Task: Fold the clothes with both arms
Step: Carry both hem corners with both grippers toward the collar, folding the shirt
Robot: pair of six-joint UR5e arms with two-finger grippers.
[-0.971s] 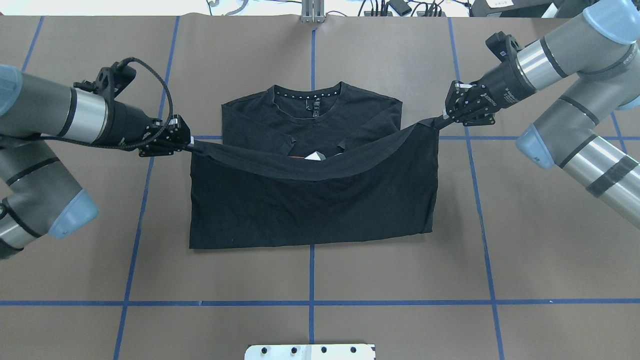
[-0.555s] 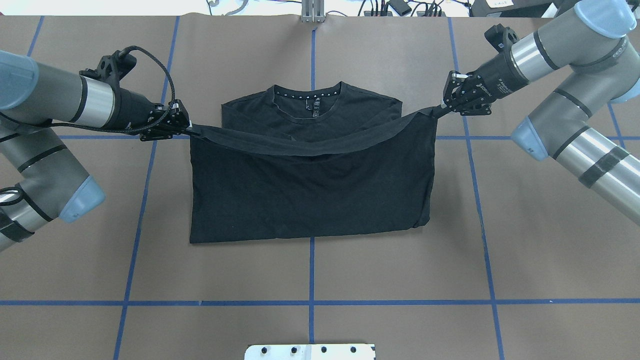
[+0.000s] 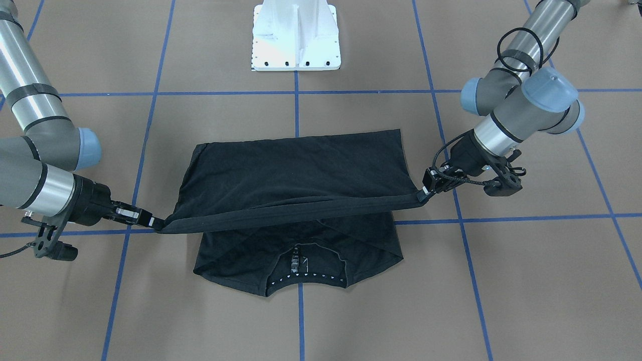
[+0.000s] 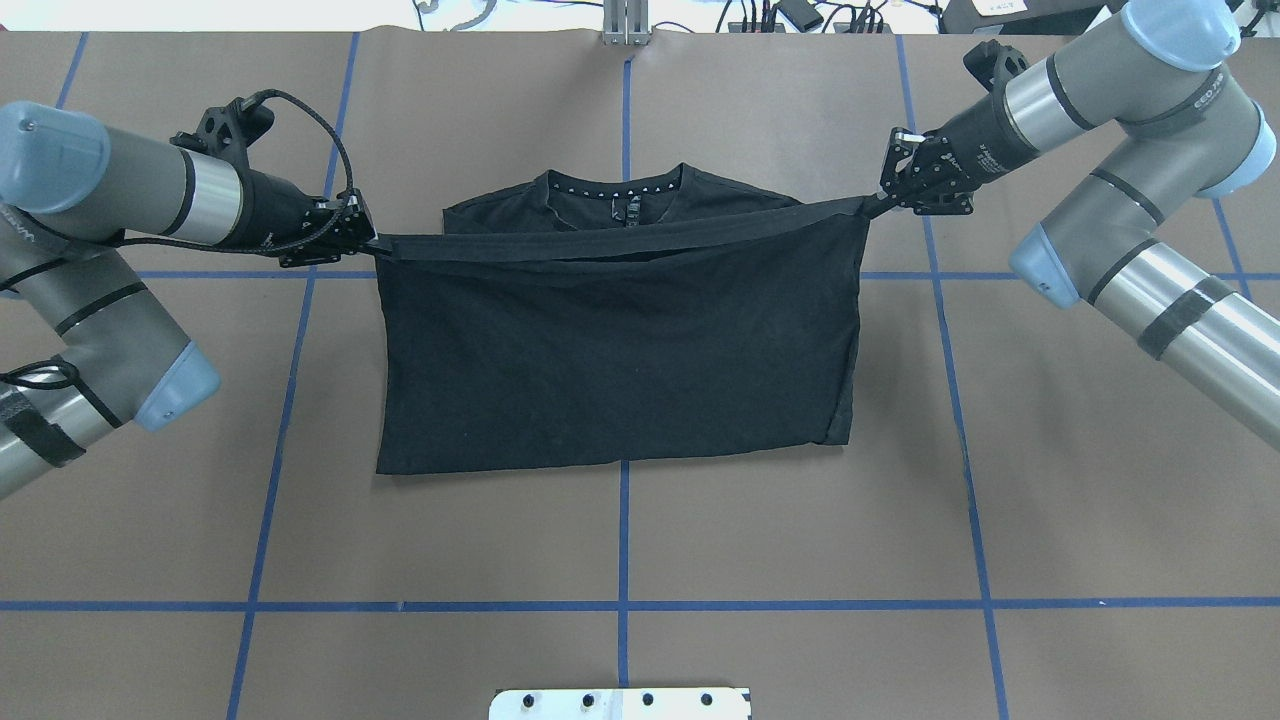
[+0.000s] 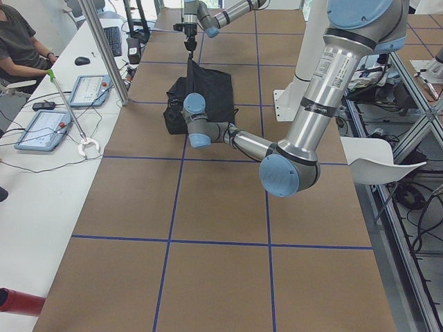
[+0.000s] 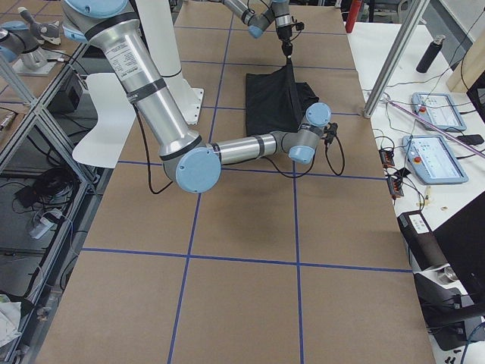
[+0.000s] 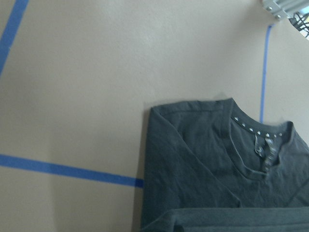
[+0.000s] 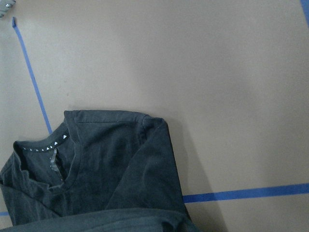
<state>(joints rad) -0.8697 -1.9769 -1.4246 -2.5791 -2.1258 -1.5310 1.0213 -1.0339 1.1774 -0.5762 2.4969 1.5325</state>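
Note:
The black T-shirt (image 4: 620, 360) lies on the brown table with its collar (image 4: 615, 190) toward the far edge. Its lower hem (image 4: 620, 238) is lifted and stretched into a taut band just short of the collar. My left gripper (image 4: 378, 243) is shut on the hem's left corner. At the right corner my right gripper (image 4: 872, 205) is likewise shut on the hem. From the front, the left gripper (image 3: 420, 196) and right gripper (image 3: 156, 224) hold the band above the collar (image 3: 306, 276). Both wrist views look down on the collar (image 7: 263, 140) (image 8: 43, 145). No logo shows.
The white pedestal base (image 3: 296, 35) stands at the robot's side of the table. Blue tape lines (image 4: 623, 560) cross the brown surface. A side bench with tablets (image 5: 48, 128) and a seated person (image 5: 17, 41) runs along the far edge.
Both grippers have carried the hem away from the robot, toward the collar. The band has pulled straighter, and the folded layer now covers the chest and sleeves.

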